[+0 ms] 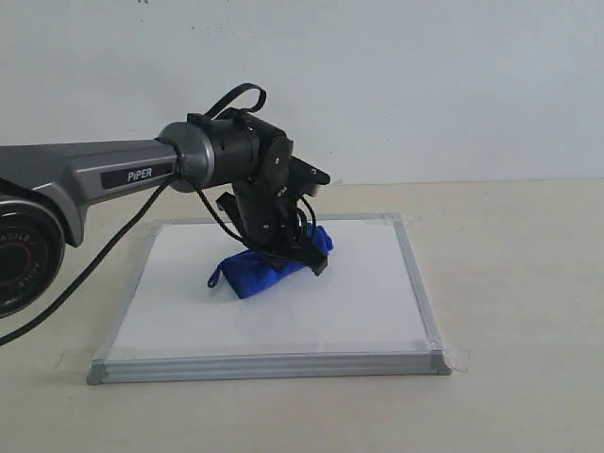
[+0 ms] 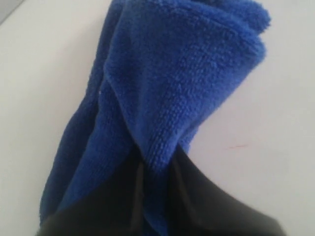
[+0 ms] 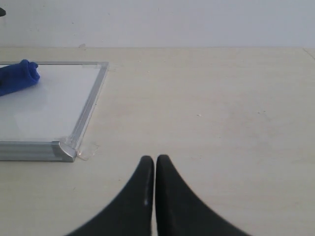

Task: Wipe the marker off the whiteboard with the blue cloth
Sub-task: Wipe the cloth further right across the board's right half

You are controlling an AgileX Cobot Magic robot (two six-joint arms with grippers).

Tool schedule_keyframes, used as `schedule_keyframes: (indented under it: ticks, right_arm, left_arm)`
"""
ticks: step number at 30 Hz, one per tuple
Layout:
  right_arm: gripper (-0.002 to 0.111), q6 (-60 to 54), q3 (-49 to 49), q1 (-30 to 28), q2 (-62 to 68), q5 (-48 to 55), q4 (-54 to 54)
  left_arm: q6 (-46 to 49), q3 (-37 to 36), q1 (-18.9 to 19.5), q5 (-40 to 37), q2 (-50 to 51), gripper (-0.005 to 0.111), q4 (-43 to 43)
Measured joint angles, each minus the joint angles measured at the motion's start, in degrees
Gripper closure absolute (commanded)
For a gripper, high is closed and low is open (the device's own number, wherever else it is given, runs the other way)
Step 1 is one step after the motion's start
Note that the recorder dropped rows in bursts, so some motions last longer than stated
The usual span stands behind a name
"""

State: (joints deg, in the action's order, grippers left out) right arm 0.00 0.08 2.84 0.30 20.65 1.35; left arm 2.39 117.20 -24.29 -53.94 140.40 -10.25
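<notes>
Gripping blue cloth (image 1: pixel 262 271) on whiteboard (image 1: pixel 363 302), left end effector (image 1: pixel 311 257), right end effector (image 3: pixel 155 160) closed.

The left arm (image 1: pixel 94 175) and blue cloth (image 1: pixel 257 274) block mid-board; the whiteboard (image 1: pixel 363 302) lies bare around them.

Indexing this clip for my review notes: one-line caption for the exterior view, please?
Left gripper clamps the blue cloth against the middle of the whiteboard on a beige table.
</notes>
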Motion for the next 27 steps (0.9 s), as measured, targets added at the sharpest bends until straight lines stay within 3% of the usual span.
schedule_keyframes:
  ticks: [5, 9, 12, 15, 19, 23, 27]
  right_arm:
    - [0.107, 0.0, 0.0, 0.0, 0.0, 0.0, 0.0]
    - [0.107, 0.0, 0.0, 0.0, 0.0, 0.0, 0.0]
    - [0.107, 0.0, 0.0, 0.0, 0.0, 0.0, 0.0]
    - [0.107, 0.0, 0.0, 0.0, 0.0, 0.0, 0.0]
    - [0.107, 0.0, 0.0, 0.0, 0.0, 0.0, 0.0]
    - [0.107, 0.0, 0.0, 0.0, 0.0, 0.0, 0.0]
    - [0.107, 0.0, 0.0, 0.0, 0.0, 0.0, 0.0]
  left_arm:
    - [6.5, 0.0, -1.1, -1.3, 0.0, 0.103, 6.8]
    - [15.6, 0.4, -4.9, -2.1, 0.0, 0.103, 18.0]
    - [16.7, 0.7, -8.0, -2.1, 0.0, 0.103, 18.9]
    - [12.8, 1.0, -8.6, -1.9, 0.0, 0.103, 14.8]
    - [5.0, 1.1, -6.2, -1.9, 0.1, 0.103, 6.7]
    - [-1.9, 1.1, -0.7, -2.3, 0.2, 0.103, -1.6]
    - [-3.2, 1.1, 2.6, -2.4, 0.4, 0.103, -1.5]
